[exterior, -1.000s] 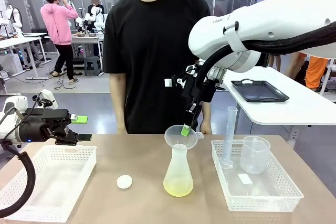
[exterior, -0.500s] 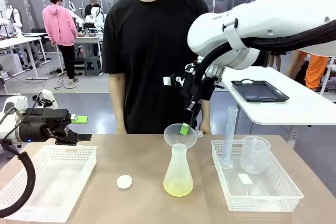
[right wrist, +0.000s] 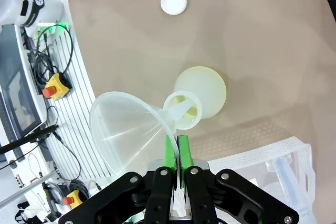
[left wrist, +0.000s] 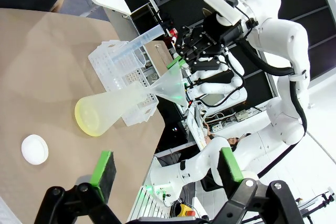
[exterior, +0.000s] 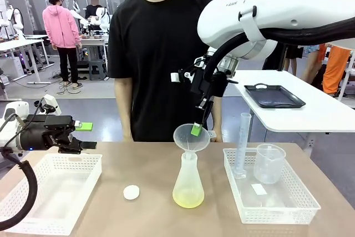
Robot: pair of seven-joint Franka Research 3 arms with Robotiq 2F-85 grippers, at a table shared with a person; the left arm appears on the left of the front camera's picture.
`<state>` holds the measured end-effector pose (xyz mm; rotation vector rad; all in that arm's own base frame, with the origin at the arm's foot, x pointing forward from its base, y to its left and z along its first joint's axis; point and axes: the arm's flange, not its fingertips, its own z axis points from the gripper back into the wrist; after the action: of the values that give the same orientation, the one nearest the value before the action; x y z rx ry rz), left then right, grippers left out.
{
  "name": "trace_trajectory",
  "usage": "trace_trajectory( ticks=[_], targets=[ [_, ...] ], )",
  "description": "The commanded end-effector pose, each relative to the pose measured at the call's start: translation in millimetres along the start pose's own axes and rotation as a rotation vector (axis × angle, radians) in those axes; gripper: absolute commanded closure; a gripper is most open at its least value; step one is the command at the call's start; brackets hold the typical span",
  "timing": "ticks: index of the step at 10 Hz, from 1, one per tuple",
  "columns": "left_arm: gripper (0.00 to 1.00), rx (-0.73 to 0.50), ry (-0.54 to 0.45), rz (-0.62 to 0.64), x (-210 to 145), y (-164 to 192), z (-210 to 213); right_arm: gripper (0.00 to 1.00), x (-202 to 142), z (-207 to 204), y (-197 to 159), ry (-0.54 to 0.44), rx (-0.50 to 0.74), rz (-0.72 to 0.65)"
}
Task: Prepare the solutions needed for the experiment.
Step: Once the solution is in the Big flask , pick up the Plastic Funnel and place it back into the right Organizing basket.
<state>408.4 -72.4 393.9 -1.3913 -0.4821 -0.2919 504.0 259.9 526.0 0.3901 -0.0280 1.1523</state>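
Front view: over the last second the right gripper (exterior: pixel 196 130) rose and took the funnel (exterior: pixel 187 137) with it. The rim sat higher than before, with the stem barely at the neck of the flask (exterior: pixel 188 170). My read: pouring was done and the funnel was coming off.

The solutions (exterior: pixel 188 197) stayed put, a thin pale yellow-green layer in the flask base. The flask stood upright on the table (exterior: pixel 144 165), between the left basket (exterior: pixel 50 192) and the right basket (exterior: pixel 277 212).

Right wrist view: fingers were clamped tight on the funnel rim, funnel tilted, stem tip over the flask mouth. Couldn't tell if it was fully clear.

The right arm arched in from above, gripper pointing down over the flask. The left gripper (exterior: pixel 86 135) hadn't moved: jaws spread wide, empty, hovering by the far edge of the left basket.
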Motion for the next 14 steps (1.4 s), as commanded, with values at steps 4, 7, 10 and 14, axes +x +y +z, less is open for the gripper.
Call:
trace_trajectory(
  ticks=[4, 7, 10, 14],
  targets=[
    [0.00, 0.013, 0.006, -0.005, 0.3, -2.4, -1.4, 1.00, 5.1, 27.3, 19.4, 0.009, -0.072, 0.005],
    [0.00, 0.013, 0.006, -0.005, 0.3, -2.4, -1.4, 1.00, 1.4, 50.0, 37.4, 0.005, -0.118, 0.028],
    [0.00, 0.013, 0.006, -0.005, 0.3, -2.4, -1.4, 1.00, -4.7, 64.2, 50.1, -0.002, -0.060, 0.029],
    [0.00, 0.013, 0.006, -0.005, 0.3, -2.4, -1.4, 1.00, -24.1, 80.1, 40.3, 0.021, -0.068, -0.022]
  ],
)
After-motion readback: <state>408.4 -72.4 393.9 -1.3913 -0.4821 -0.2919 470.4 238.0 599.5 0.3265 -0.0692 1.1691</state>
